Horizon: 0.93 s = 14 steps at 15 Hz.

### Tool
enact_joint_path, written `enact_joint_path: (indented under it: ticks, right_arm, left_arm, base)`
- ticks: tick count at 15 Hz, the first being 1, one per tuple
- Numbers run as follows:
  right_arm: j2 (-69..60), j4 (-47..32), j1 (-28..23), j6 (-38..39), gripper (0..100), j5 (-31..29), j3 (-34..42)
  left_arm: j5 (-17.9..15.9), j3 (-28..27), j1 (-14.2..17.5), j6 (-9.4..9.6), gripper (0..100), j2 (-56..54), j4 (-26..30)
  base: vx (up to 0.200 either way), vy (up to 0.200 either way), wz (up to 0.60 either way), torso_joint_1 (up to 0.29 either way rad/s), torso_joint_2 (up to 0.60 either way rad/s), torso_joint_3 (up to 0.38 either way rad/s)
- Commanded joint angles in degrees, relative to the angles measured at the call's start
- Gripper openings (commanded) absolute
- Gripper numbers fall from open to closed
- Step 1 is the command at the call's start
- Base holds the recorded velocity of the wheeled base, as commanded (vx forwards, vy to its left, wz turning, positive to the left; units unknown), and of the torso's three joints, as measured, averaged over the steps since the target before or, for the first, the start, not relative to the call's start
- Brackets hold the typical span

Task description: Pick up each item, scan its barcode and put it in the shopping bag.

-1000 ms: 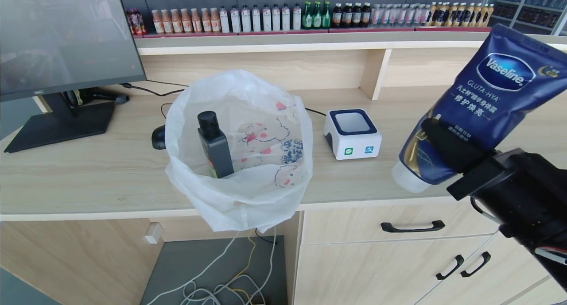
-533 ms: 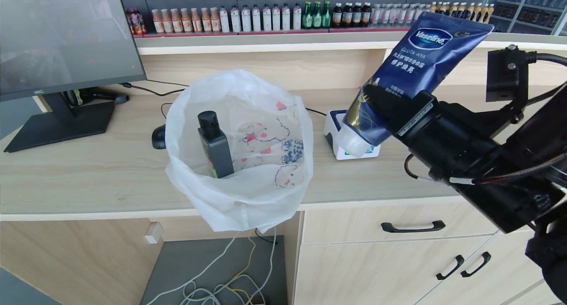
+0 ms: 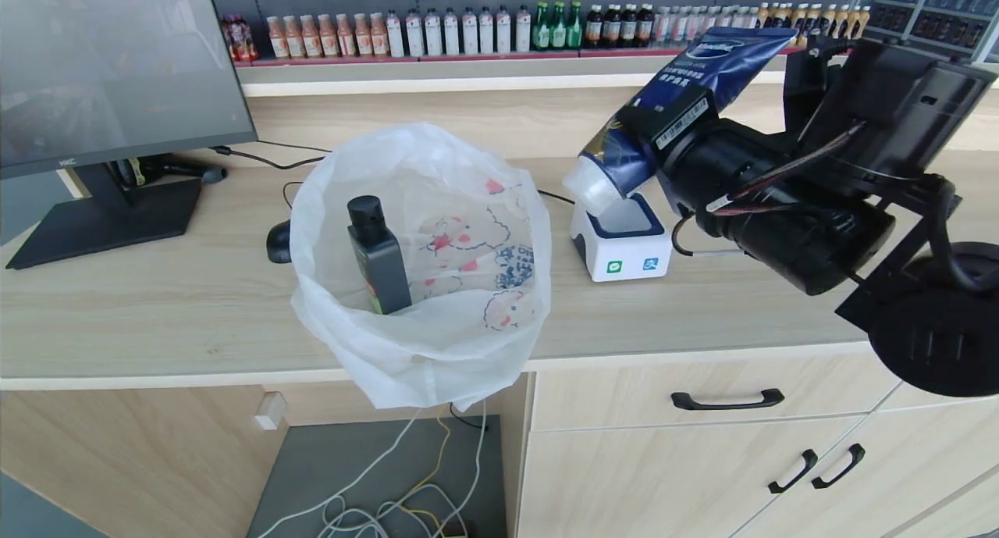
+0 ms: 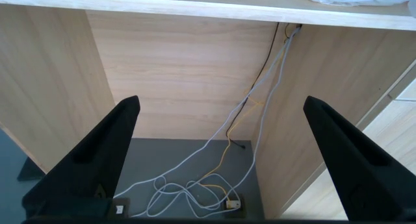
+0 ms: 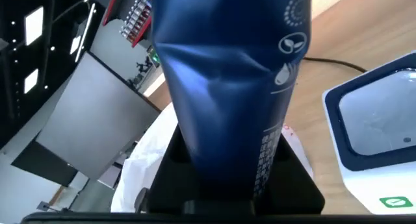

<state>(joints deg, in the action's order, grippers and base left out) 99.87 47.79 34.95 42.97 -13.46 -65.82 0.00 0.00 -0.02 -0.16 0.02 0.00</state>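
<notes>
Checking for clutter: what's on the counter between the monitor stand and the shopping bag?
In the head view, a black mouse sits right beside the shopping bag, its cord running back; the counter toward the monitor stand is otherwise bare.

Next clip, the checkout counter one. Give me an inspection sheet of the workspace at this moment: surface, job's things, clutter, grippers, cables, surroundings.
Surface: light wooden counter, with drawers below.
Job's things: blue tube held tilted, cap end down, close above the white scanner; black bottle upright in the open shopping bag at the counter's front edge.
Clutter: monitor and mouse on the counter's left part.
Grippers: right gripper shut on the blue tube; left gripper open and empty, low before the opening under the counter.
Cables: loose cables on the floor under the counter; black cable on the counter behind the bag.
Surroundings: shelf of bottles behind the counter.
</notes>
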Motion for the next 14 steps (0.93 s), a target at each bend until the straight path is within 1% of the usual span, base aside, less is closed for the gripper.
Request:
enact_joint_path:
  ticks: [1,6,11,14]
  right_arm:
    - [6.13,-0.15,-2.87,0.89,0,0.19,-5.02]
    - [9.73,-0.15,-8.06,1.85,0,3.88,-6.17]
    - [10.88,-0.06,-8.23,2.38,0,4.05,-6.17]
    - [11.32,-0.06,-9.55,3.96,0,5.72,-6.34]
  left_arm:
    - [0.00,0.00,0.02,-0.02,100,-0.02,0.00]
    - [0.00,0.00,0.02,-0.02,100,-0.02,0.00]
    - [0.00,0.00,-0.06,-0.02,100,-0.02,0.00]
    - [0.00,0.00,-0.06,-0.02,100,-0.02,0.00]
  base:
    - [0.000,0.000,0.00,0.000,0.00,0.000]
    - [0.000,0.000,0.00,0.000,0.00,0.000]
    - [0.000,0.000,0.00,0.000,0.00,0.000]
    - [0.000,0.000,0.00,0.000,0.00,0.000]
